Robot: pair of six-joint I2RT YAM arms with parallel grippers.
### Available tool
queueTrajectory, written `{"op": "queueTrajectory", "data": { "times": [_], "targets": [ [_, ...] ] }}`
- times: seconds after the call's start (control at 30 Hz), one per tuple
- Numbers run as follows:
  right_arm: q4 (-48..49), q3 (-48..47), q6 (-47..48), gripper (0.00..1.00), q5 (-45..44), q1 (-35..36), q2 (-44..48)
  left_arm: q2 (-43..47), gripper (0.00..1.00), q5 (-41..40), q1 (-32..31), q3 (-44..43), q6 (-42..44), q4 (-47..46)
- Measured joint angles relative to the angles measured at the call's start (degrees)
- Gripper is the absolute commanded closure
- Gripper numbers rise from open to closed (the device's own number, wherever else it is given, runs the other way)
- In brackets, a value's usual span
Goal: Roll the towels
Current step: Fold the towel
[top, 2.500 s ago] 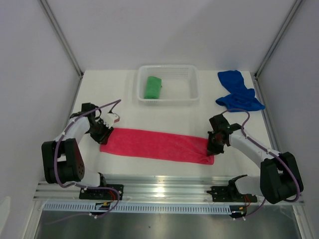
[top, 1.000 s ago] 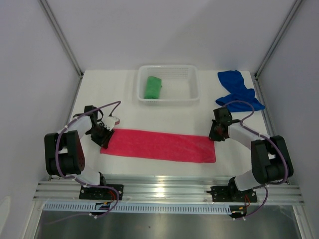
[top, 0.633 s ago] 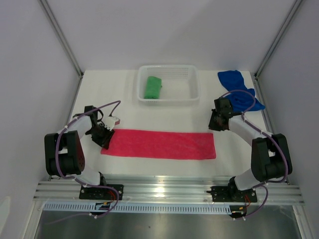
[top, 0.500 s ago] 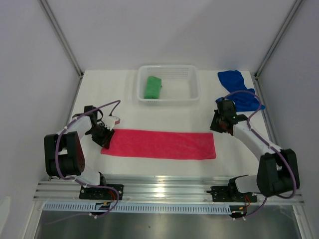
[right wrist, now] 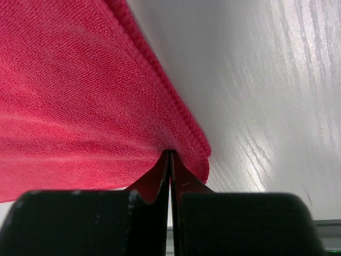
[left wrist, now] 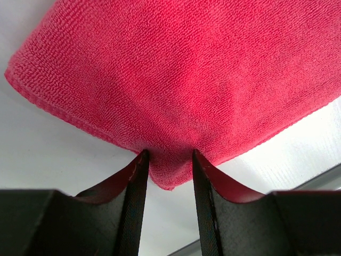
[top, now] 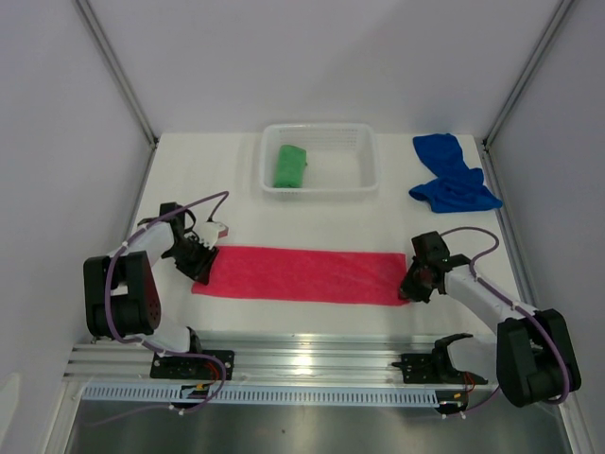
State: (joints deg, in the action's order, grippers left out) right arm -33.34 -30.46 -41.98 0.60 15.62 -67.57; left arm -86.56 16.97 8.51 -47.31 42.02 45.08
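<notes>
The pink-red towel [top: 301, 275] lies flat as a long strip across the near surface [top: 312, 222]; the green towel [top: 290, 165] sits in the basket [top: 367, 163], and the blue towel [top: 452, 175] lies crumpled at far right. My left jaws are part open over the strip's left end. My right jaws are clenched tight at its near right corner.
</notes>
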Motion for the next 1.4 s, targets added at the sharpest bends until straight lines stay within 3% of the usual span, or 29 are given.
{"op": "queueTrajectory", "data": {
  "times": [0.1,0.43,0.57,0.77,0.9,1.1,1.3,1.4],
  "targets": [
    [-0.2,-0.6,-0.1,0.99,0.7,-1.2,-0.8,0.0,0.59,0.0,0.0,0.0,0.0,0.0],
    [-8.4,-11.8,4.3,0.53,-7.8,-1.8,4.4,1.8,0.59,0.8,0.2,0.0,0.0,0.3],
    [-8.6,-10.4,4.0,0.47,-8.1,-2.0,6.7,3.2,0.59,1.4,0.3,0.0,0.0,0.5],
    [-6.0,-4.1,2.7,0.44,-6.6,-2.2,1.0,4.0,0.58,1.8,0.4,0.2,0.0,0.7],
    [-2.3,-1.7,1.9,0.47,-5.9,-2.6,-0.8,5.0,0.59,1.9,0.8,0.8,0.2,0.8],
    [2.8,0.0,0.4,0.74,-5.1,-3.0,0.0,5.0,0.59,1.9,1.3,1.0,0.4,0.9],
    [6.4,1.5,0.0,0.85,-2.6,-3.2,0.8,5.6,0.59,1.9,1.8,1.0,0.4,1.3],
    [7.7,2.0,0.3,0.98,-0.7,-3.5,0.8,6.3,0.58,1.9,1.8,1.0,0.4,1.7]
  ]
}}
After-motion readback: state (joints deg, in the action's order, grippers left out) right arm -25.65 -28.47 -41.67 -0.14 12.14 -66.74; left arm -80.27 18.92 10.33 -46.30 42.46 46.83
